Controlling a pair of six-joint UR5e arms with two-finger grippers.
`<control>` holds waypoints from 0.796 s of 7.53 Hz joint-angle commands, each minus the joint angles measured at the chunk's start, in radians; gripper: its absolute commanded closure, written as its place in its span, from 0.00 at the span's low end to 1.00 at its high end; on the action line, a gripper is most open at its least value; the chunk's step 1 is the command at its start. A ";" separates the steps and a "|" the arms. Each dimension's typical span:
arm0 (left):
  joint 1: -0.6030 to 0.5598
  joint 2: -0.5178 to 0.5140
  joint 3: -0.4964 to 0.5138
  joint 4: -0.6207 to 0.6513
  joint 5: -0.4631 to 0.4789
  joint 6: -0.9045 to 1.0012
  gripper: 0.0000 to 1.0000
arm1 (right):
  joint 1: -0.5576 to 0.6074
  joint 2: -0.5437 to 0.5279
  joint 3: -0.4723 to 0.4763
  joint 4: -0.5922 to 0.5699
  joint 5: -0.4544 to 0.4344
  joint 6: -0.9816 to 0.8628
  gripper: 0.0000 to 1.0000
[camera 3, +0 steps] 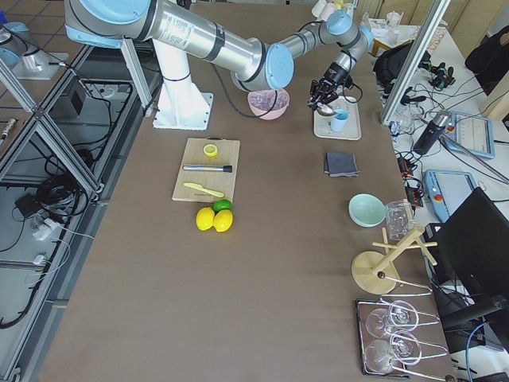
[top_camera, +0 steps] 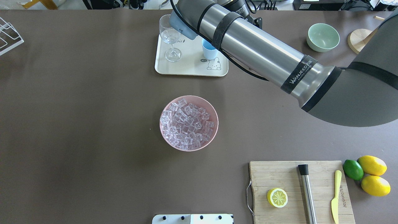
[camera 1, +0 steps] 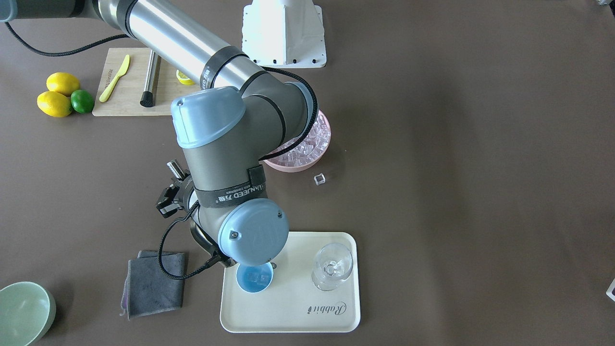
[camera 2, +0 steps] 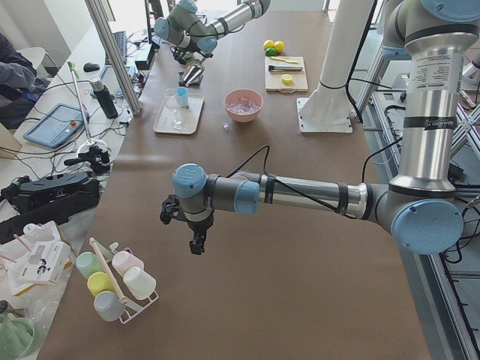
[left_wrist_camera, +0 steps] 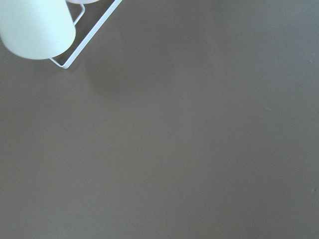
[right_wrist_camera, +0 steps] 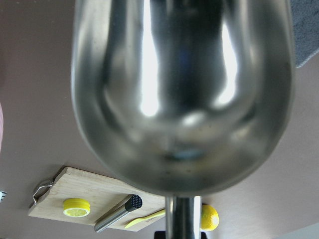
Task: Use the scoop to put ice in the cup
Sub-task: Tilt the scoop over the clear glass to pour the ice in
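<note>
My right gripper (camera 1: pixel 175 190) is shut on the straight handle of the steel scoop (right_wrist_camera: pixel 182 94). In the right wrist view the trough fills the frame and looks empty. The wrist hangs right over the light-blue cup (camera 1: pixel 254 278), which stands on the cream tray (camera 1: pixel 288 307) with a few ice cubes (camera 1: pixel 258 277) in it. The cup also shows in the overhead view (top_camera: pixel 209 51). Many ice cubes (top_camera: pixel 186 124) fill the pink bowl (top_camera: pixel 216 123) at mid-table. One loose cube (camera 1: pixel 320 179) lies beside that bowl. My left gripper (camera 2: pixel 196 244) hovers far off; I cannot tell its state.
A clear stemmed glass (camera 1: pixel 332 265) stands on the tray beside the cup. A grey cloth (camera 1: pixel 154 283) and a pale-green bowl (camera 1: pixel 21 312) lie to one side of the tray. A cutting board (top_camera: pixel 298 189) holds a lemon half, a steel rod and a yellow knife, with lemons and a lime beside it.
</note>
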 commanded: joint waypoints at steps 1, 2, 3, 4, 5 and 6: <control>-0.085 0.011 0.060 0.004 -0.003 0.000 0.02 | 0.003 -0.049 0.113 -0.004 0.001 0.001 1.00; -0.109 0.011 0.077 0.004 -0.003 0.000 0.02 | 0.024 -0.091 0.185 -0.012 0.007 0.001 1.00; -0.109 0.011 0.076 0.004 -0.003 -0.003 0.02 | 0.049 -0.138 0.287 -0.047 0.011 0.001 1.00; -0.112 0.010 0.071 0.001 -0.003 -0.003 0.02 | 0.067 -0.201 0.424 -0.101 0.014 0.001 1.00; -0.112 0.010 0.069 0.001 -0.003 -0.003 0.02 | 0.080 -0.276 0.554 -0.145 0.016 0.001 1.00; -0.112 0.010 0.056 0.001 -0.003 -0.003 0.02 | 0.098 -0.359 0.686 -0.179 0.023 0.001 1.00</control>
